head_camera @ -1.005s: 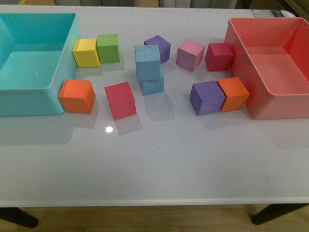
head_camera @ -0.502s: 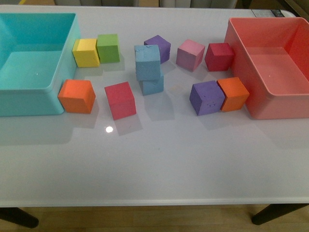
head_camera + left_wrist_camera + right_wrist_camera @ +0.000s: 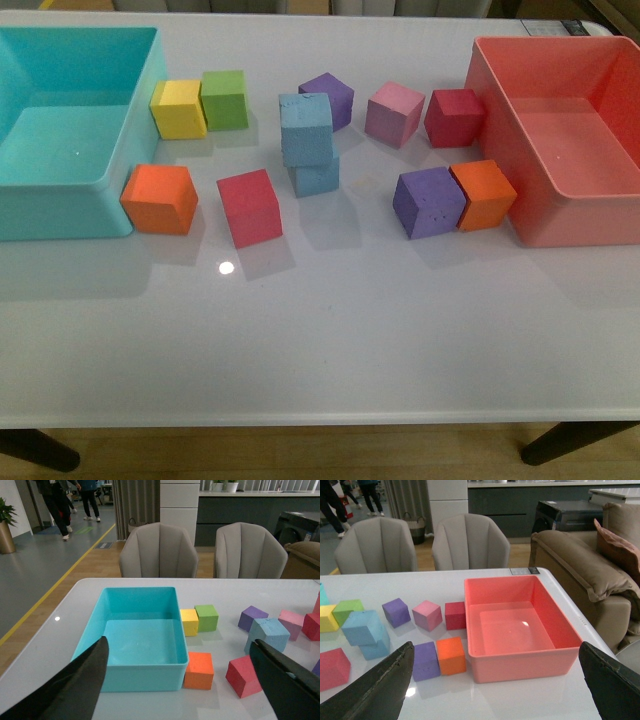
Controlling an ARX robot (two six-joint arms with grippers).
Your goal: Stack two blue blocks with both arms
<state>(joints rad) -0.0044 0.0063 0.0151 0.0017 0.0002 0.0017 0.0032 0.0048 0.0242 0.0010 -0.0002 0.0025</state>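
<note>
White and glossy, the tabletop [image 3: 330,340] is carrying a scatter of foam cubes between a turquoise bin [image 3: 60,190] at the left and a pink bin [image 3: 560,215] at the right. Near the middle, the upper blue block [image 3: 305,128] is sitting on the lower blue block [image 3: 316,176], turned a little askew and overhanging it toward the left, so the pair is standing as a stack. A red cube [image 3: 249,207] is lying just beside the stack on its left, with an orange cube [image 3: 158,198] touching the turquoise bin's near corner. A yellow cube [image 3: 178,108] and a green cube [image 3: 224,99] are resting side by side against that bin's wall. Behind the stack a purple cube [image 3: 328,99] is sitting close, then a pink cube [image 3: 394,113] and a dark red cube [image 3: 454,117]. A second purple cube [image 3: 429,203] and a second orange cube [image 3: 484,195] are touching each other beside the pink bin.

Neither arm is showing in the front view. In the left wrist view, the left arm's fingers [image 3: 75,687] are standing wide apart and holding nothing, well back from the cubes. In the right wrist view, the right arm's fingers [image 3: 382,687] are likewise spread wide and empty.
</note>
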